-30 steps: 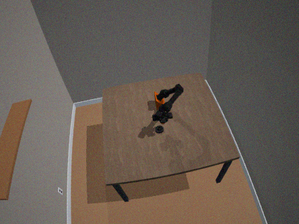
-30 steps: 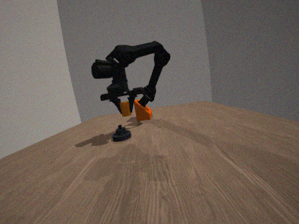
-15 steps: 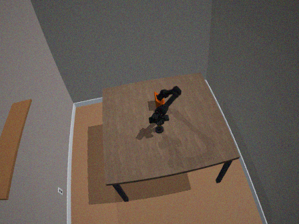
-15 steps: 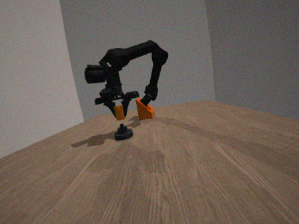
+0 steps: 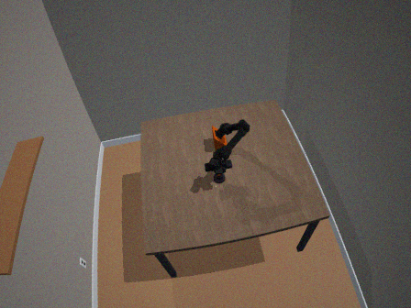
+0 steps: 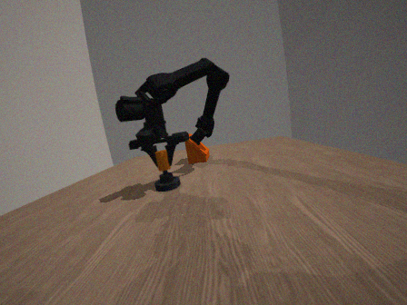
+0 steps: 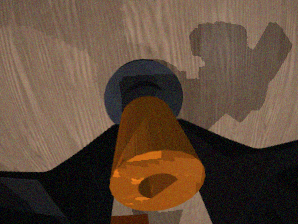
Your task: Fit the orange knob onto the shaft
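Observation:
The orange knob [image 6: 163, 160] [image 7: 156, 131] is a tapered-looking cylinder, held roughly upright. Its near end in the wrist view shows a D-shaped hole. My gripper [image 6: 163, 164] is shut on the knob, with a dark finger on either side. The dark round pedestal [image 5: 219, 180] [image 6: 167, 184] [image 7: 114, 95] stands on the table right under the knob. In the exterior view the knob's lower end is just above or at the top of the dark shaft [image 6: 165, 173]; whether they touch is not clear. The shaft's flat side is hidden.
The wooden table [image 5: 183, 220] [image 6: 272, 227] carries everything. An orange wedge-shaped block [image 5: 219, 140] [image 6: 196, 154] stands at the arm's base, behind the pedestal. The arm's shadow falls beside the pedestal.

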You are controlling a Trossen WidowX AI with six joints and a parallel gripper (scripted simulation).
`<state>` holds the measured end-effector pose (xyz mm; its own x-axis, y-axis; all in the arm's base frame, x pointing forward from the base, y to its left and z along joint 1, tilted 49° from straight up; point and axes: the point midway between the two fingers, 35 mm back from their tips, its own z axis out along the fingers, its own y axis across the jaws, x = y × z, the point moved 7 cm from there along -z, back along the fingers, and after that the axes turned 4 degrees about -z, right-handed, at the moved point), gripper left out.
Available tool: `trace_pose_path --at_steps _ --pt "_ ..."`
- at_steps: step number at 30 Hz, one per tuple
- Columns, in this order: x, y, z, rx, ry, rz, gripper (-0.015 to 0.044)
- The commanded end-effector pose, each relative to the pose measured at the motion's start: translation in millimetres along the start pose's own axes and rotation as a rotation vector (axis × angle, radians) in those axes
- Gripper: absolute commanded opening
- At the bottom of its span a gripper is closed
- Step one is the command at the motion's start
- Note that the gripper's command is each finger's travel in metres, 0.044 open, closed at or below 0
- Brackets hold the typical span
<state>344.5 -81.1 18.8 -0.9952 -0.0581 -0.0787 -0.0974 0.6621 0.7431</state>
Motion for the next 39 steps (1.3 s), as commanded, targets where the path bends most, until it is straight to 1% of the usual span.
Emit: trace_pose_path --at_steps 1,20,26,28,33,39 --pt "-1.2 -1.6 -2.2 -0.003 -0.008 0.001 0.0000" --pt "-0.2 0.1 1.9 -0.003 -0.008 0.001 0.0000" --pt "0.4 0.6 -3.2 -0.003 -0.008 0.001 0.0000" --pt "0.3 0.6 -3.3 -0.003 -0.008 -0.026 0.0000" --pt "-0.4 -0.7 -3.2 -0.002 -0.008 -0.198 0.0000" --pt "-0.5 -2.7 -0.7 -0.002 -0.009 -0.209 0.0000"
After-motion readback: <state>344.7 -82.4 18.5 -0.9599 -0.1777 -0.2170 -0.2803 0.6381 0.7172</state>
